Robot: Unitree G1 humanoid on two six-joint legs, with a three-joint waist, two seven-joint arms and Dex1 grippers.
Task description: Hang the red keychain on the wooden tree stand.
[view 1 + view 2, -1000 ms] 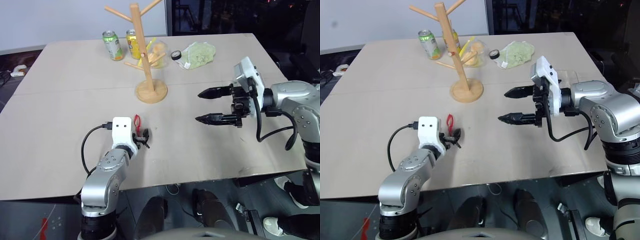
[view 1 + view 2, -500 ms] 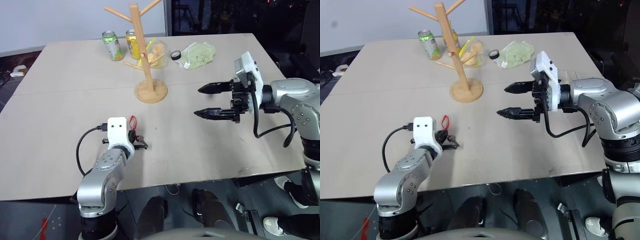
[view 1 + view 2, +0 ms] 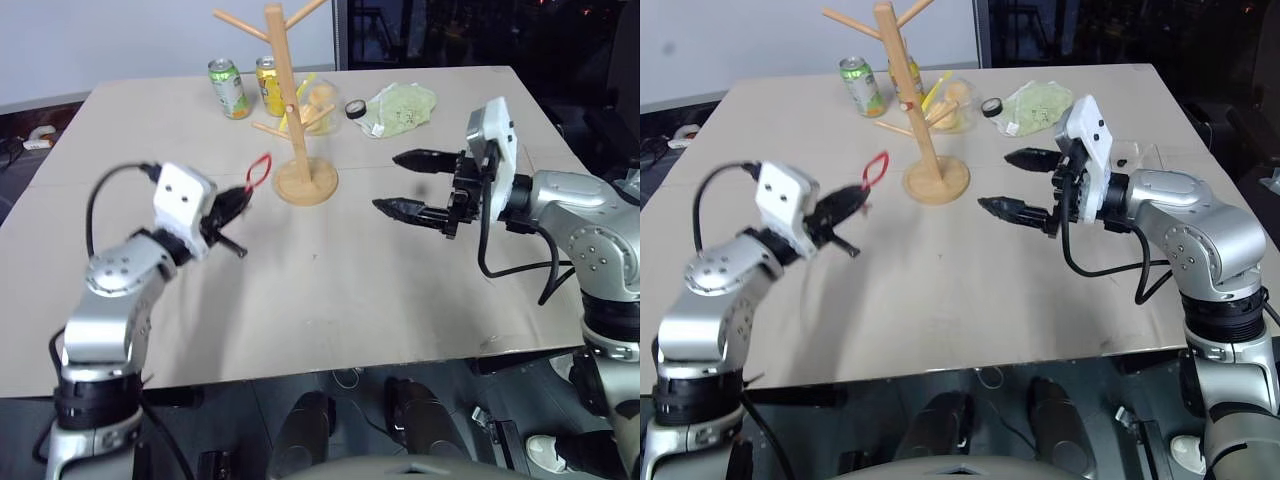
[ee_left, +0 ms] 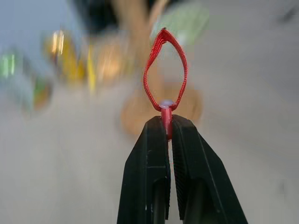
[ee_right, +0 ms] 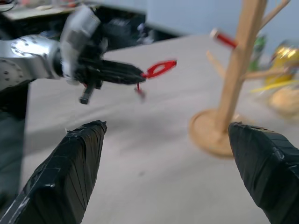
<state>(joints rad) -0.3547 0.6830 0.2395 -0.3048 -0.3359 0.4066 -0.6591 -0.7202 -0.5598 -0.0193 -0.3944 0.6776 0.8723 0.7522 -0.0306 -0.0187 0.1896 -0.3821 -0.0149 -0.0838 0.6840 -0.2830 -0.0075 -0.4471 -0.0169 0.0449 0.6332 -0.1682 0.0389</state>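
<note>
The left gripper (image 4: 167, 122) has its jaws clenched on the keychain (image 4: 164, 70), loop forward to meet a stand (image 3: 295, 110) peg, while the right gripper (image 3: 408, 184) waits with jaws released.

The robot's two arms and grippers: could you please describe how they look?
Both arms are rounded silver-grey metal segments. Each wrist carries a white boxy camera housing with a black cable looping back to the forearm. The left gripper and right gripper each have two tapered black jaws, pointed at the tips.

Red keychain (image 4: 164, 74) in my black fingers (image 4: 149, 163), pale wooden tree stand (image 3: 285, 110), green can (image 3: 228, 88) behind.
</note>
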